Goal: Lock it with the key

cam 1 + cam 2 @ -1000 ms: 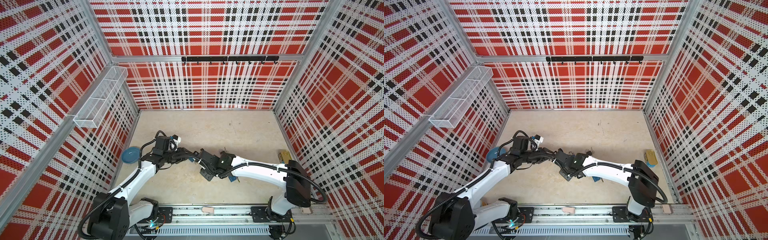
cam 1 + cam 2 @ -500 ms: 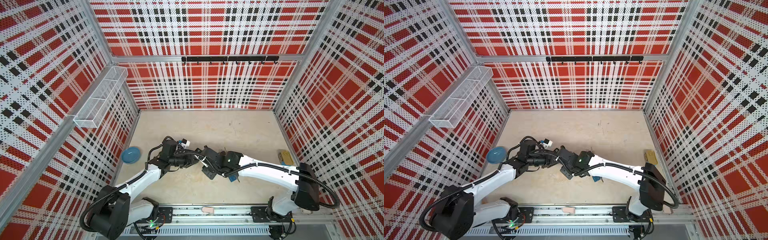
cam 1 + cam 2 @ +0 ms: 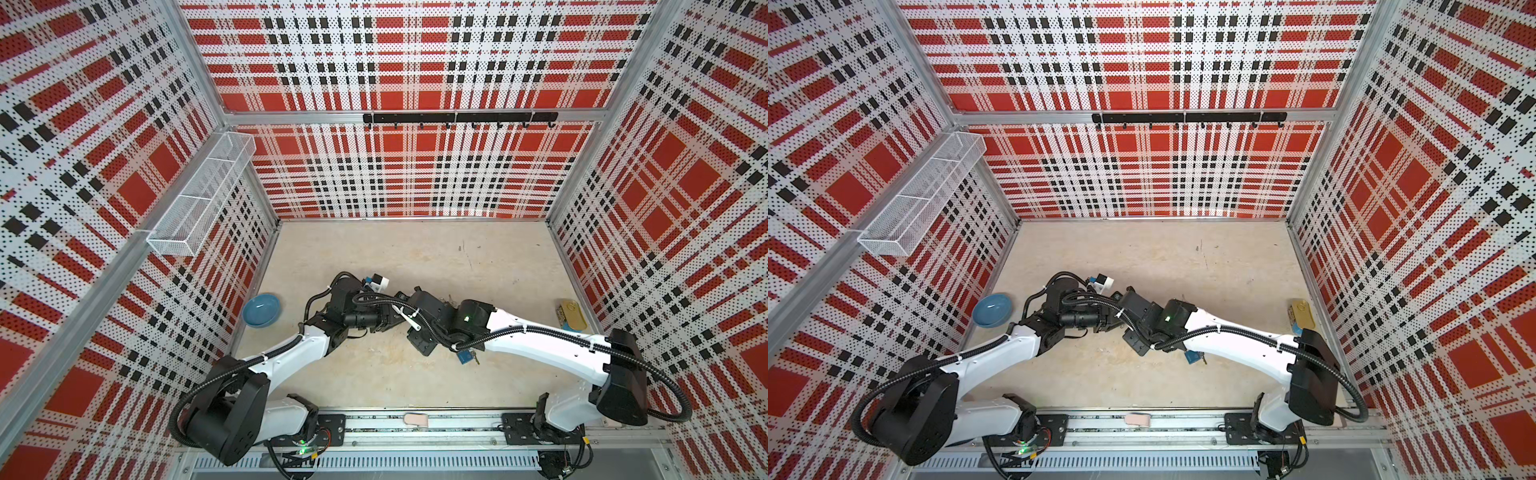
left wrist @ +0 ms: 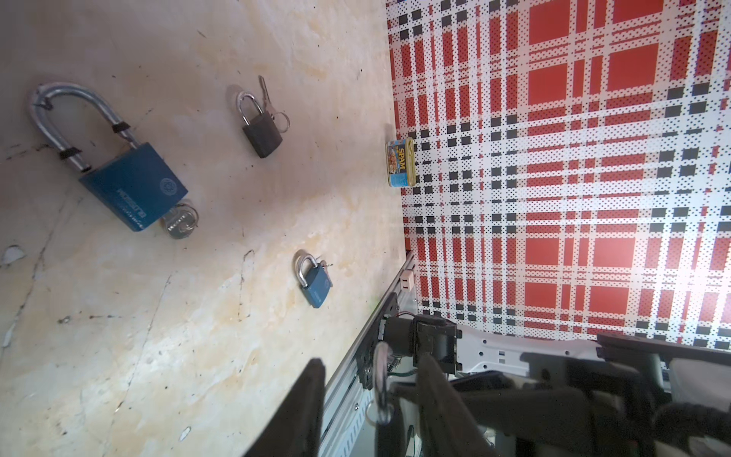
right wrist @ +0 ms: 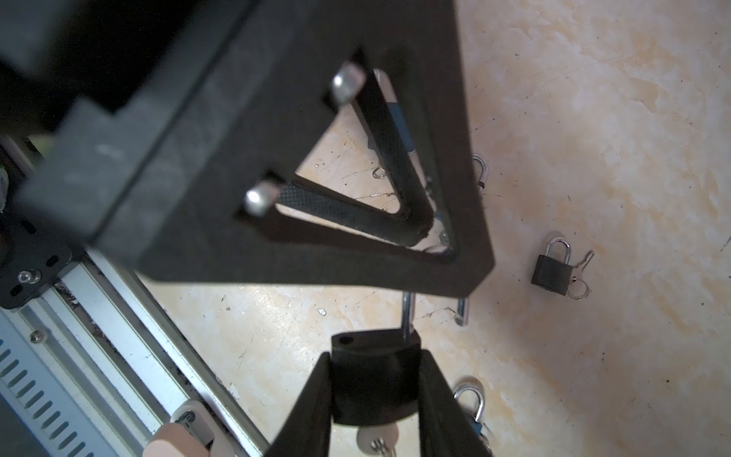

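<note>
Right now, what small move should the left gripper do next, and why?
Probably close the left gripper on the shackle: it stands between the open jaws, while the right gripper holds the black padlock with one hole empty.

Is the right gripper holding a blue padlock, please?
No, the padlock clamped in the right gripper is black, not blue.

My claw [image 4: 372,368] stands with its jaws apart, and a padlock's silver shackle [image 4: 380,376] sits between my fingers [image 4: 306,411]. On the floor, the large blue padlock [image 4: 132,190], with a key [image 4: 180,223] at its base, lies at ten o'clock. The small blue padlock [image 4: 316,289] is near at eleven, with the dark padlock [image 4: 263,134] beyond it. The Spam can [image 4: 400,162] is at twelve, against the plaid wall [image 4: 573,178].
</note>
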Robot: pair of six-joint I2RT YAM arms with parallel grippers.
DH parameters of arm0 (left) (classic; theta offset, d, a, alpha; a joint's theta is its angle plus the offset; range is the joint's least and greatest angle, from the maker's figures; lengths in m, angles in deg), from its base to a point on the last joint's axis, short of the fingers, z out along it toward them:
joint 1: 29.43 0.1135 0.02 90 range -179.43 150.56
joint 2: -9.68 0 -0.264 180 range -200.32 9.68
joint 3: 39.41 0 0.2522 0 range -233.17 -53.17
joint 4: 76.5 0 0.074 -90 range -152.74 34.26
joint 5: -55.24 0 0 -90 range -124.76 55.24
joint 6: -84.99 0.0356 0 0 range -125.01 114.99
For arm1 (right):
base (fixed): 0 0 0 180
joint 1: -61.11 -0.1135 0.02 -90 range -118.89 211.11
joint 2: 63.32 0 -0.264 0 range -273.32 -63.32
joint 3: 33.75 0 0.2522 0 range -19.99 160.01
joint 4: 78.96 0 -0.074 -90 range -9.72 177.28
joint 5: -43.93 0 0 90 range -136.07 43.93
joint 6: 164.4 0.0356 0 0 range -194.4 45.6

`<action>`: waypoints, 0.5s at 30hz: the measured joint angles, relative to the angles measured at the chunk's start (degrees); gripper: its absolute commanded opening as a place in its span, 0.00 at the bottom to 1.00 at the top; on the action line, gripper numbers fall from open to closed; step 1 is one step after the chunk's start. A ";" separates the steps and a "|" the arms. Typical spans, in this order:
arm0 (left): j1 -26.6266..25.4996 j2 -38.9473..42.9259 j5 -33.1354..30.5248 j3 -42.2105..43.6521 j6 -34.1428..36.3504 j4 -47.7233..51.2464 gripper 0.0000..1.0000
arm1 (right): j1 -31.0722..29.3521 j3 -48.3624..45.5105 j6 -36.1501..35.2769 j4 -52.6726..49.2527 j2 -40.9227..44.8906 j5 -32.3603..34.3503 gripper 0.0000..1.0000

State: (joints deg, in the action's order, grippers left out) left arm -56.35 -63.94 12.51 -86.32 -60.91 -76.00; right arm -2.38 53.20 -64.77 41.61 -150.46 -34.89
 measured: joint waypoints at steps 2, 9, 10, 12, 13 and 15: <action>-0.22 -0.28 0.20 0.00 -0.48 -0.90 0.37 | 0.15 0.00 0.00 0.00 0.00 -0.20 0.20; -1.27 -1.66 0.70 -0.02 -1.29 -2.73 0.33 | 0.57 0.00 0.02 0.02 0.00 -0.24 0.20; -1.42 -1.88 0.79 -0.02 -1.33 -2.89 0.31 | 0.57 0.00 0.02 0.02 0.00 -0.24 0.20; -1.62 -2.36 0.87 -0.02 -1.38 -3.08 0.29 | 0.59 0.00 0.02 0.02 0.00 -0.24 0.20; -1.70 -2.56 0.94 -0.02 -1.46 -3.10 0.27 | 0.61 0.00 0.02 0.02 0.00 -0.24 0.20; -1.86 -2.95 0.98 -0.02 -1.55 -3.28 0.25 | 0.61 0.00 0.00 0.02 0.00 -0.24 0.19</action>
State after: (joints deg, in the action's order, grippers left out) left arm -58.21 -66.89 13.49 -86.34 -62.46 -79.28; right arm -1.76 53.20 -64.77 41.63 -150.46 -35.13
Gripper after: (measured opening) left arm 0.264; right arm 0.319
